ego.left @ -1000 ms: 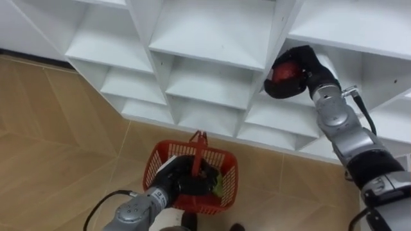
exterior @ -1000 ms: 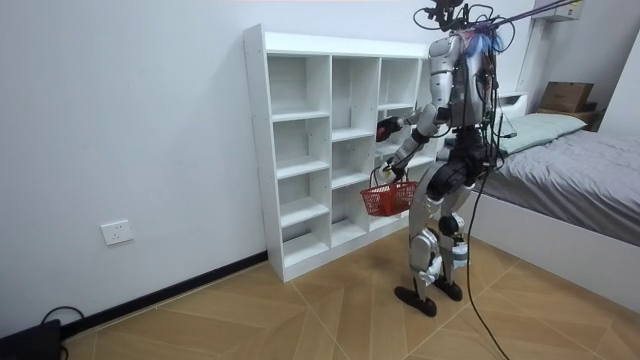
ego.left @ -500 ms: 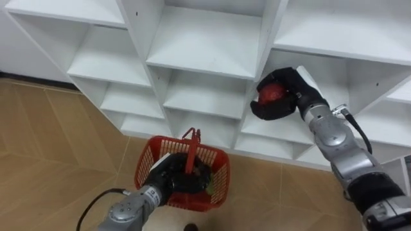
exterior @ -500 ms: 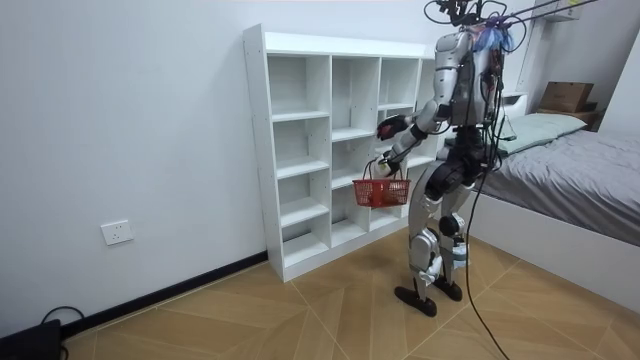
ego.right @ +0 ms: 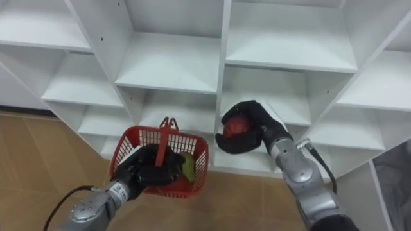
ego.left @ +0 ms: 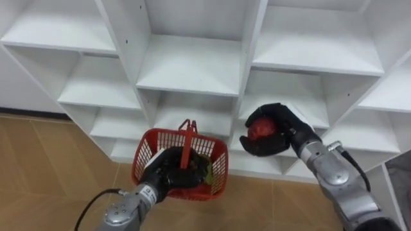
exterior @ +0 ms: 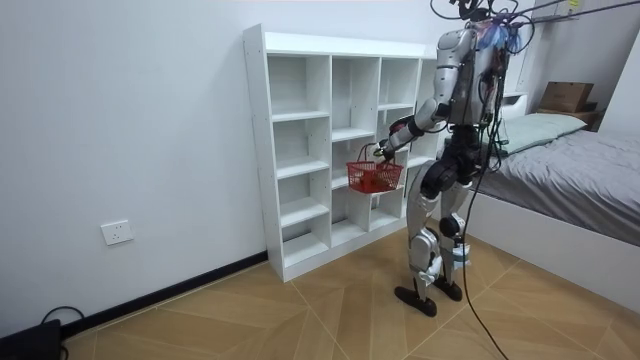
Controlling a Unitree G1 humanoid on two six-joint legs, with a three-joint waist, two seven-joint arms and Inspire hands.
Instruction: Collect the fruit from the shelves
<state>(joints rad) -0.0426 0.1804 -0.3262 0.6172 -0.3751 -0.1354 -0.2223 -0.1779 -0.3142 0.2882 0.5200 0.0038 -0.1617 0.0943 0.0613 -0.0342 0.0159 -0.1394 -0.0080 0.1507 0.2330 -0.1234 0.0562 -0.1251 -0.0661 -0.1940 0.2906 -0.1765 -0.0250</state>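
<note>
A: What sits in the red basket (ego.left: pixel 166 140)?
B: A green item (ego.left: pixel 209 173). The left robot hand (ego.left: pixel 168 174) is curled round its handle, before the closet (ego.left: pixel 192 64).
A: Changes?
B: The right robot hand (ego.left: pixel 273 131), clenched on the red fruit (ego.left: pixel 260 127), is out of its shelf and nearer the basket, which is lifted higher.

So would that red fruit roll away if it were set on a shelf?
Probably: the fruit looks round and smooth, so it may roll on a flat shelf. It seems firm and light: the right robot hand alone wraps it.
</note>
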